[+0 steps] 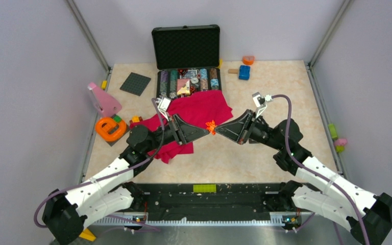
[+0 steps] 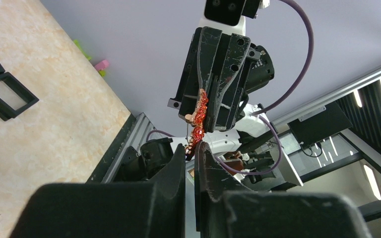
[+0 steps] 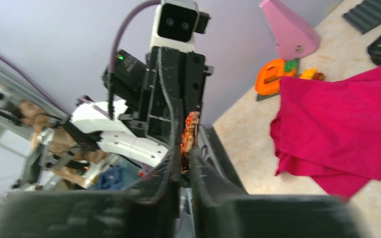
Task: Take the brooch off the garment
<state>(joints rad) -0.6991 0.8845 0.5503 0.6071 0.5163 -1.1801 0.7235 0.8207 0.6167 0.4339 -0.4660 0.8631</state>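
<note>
The brooch [image 1: 212,126], a tiny orange-red spiky ornament, hangs in the air between my two grippers, which meet tip to tip. My left gripper [image 1: 207,130] is shut on one end of it and my right gripper [image 1: 217,128] is shut on the other. In the left wrist view the brooch [image 2: 200,111] runs from my left fingertips [image 2: 194,147] up into the right gripper's jaws. In the right wrist view the brooch [image 3: 190,130] sits pinched above my right gripper [image 3: 186,159]. The garment [image 1: 199,113], a crimson cloth, lies crumpled on the table behind and left, apart from the brooch [image 3: 347,124].
An open black case [image 1: 186,48] full of small items stands at the back. A dark baseplate [image 1: 135,83], a pink wedge [image 1: 103,99] and an orange ring toy [image 1: 111,128] lie at the left. A blue block [image 1: 244,72] sits back right.
</note>
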